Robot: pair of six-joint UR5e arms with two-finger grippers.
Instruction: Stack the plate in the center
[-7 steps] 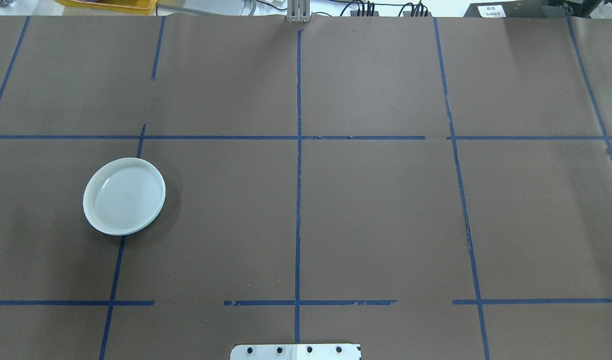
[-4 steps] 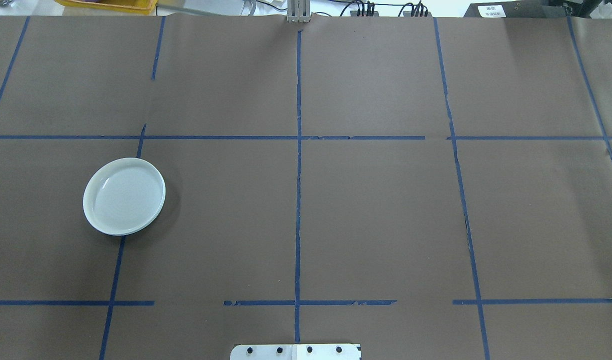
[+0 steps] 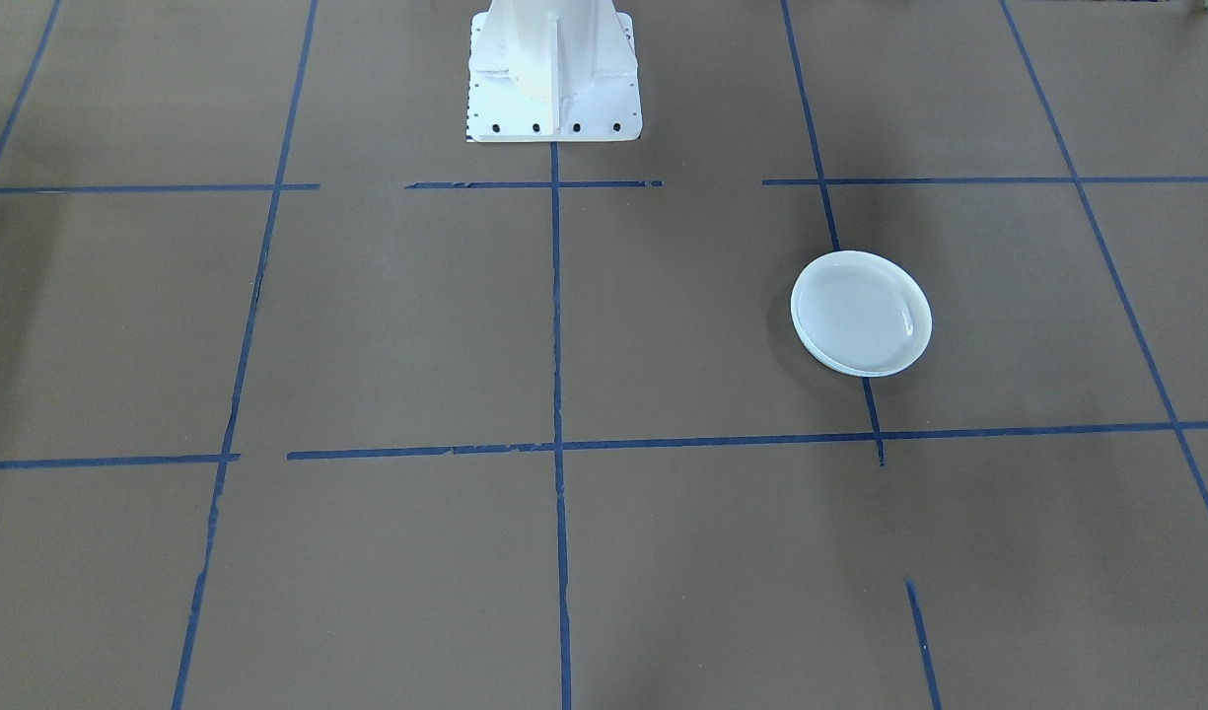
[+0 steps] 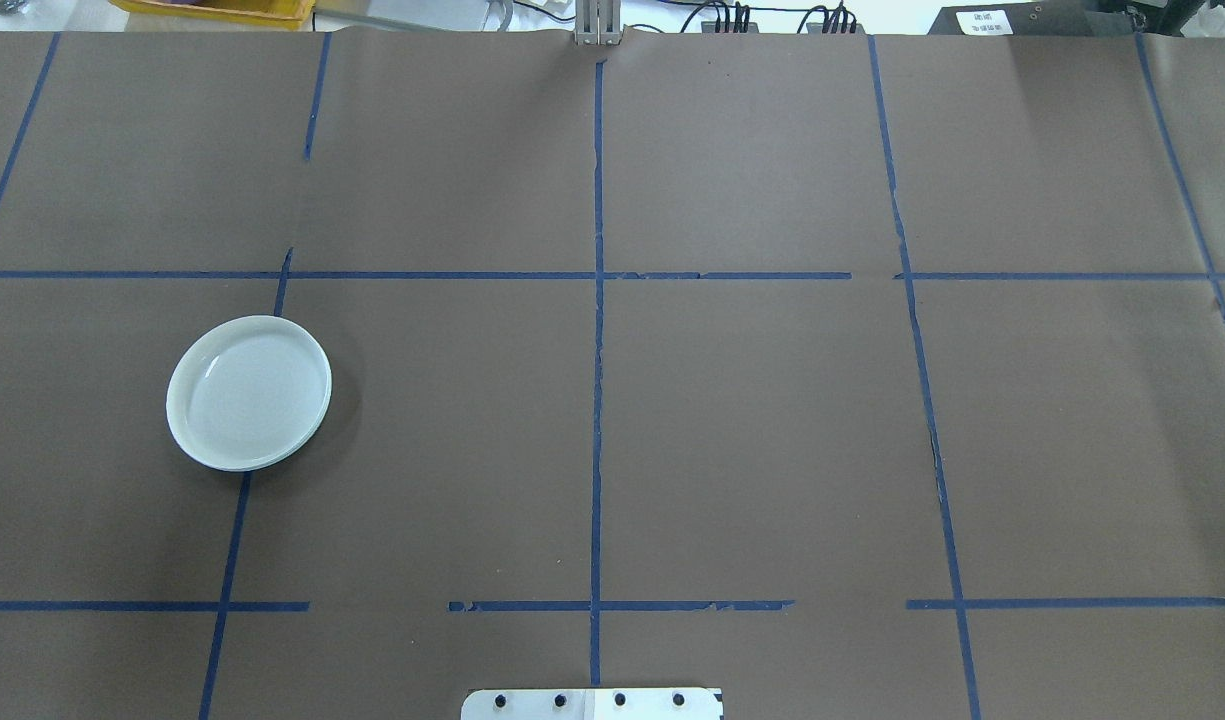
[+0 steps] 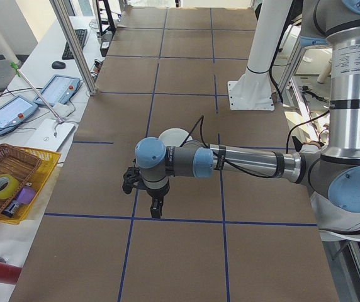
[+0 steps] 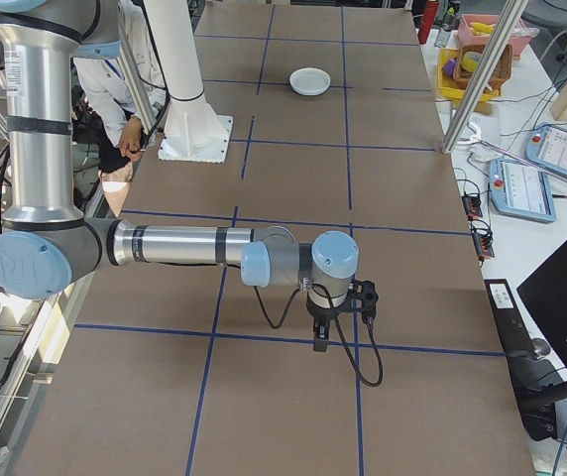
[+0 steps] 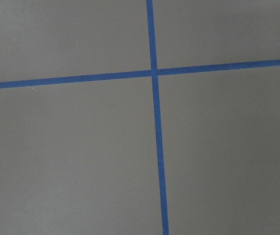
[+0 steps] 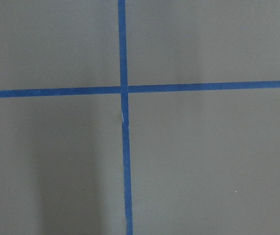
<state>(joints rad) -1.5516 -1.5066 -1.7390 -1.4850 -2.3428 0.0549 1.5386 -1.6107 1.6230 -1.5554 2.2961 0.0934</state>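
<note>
A round pale bluish-white plate (image 4: pixel 249 393) with a shallow rim lies on the brown table cover, left of the middle, on a blue tape line; a second rim edge shows just beneath it. It also shows in the front view as the plate (image 3: pixel 861 313), and far off as the plate (image 6: pixel 310 80). The left arm partly hides the plate (image 5: pixel 175 134). My left gripper (image 5: pixel 157 207) hangs over a tape cross, well short of the plate. My right gripper (image 6: pixel 320 342) hangs at the table's other end. I cannot tell whether either is open or shut. Both wrist views show only cover and tape.
The white robot pedestal (image 3: pixel 552 69) stands at the table's near-robot edge. A yellow basket (image 5: pixel 10 182), tablets (image 5: pixel 57 89) and a metal post (image 5: pixel 73 44) sit off the far side, opposite the pedestal. A seated person (image 6: pixel 115 89) is beside the pedestal.
</note>
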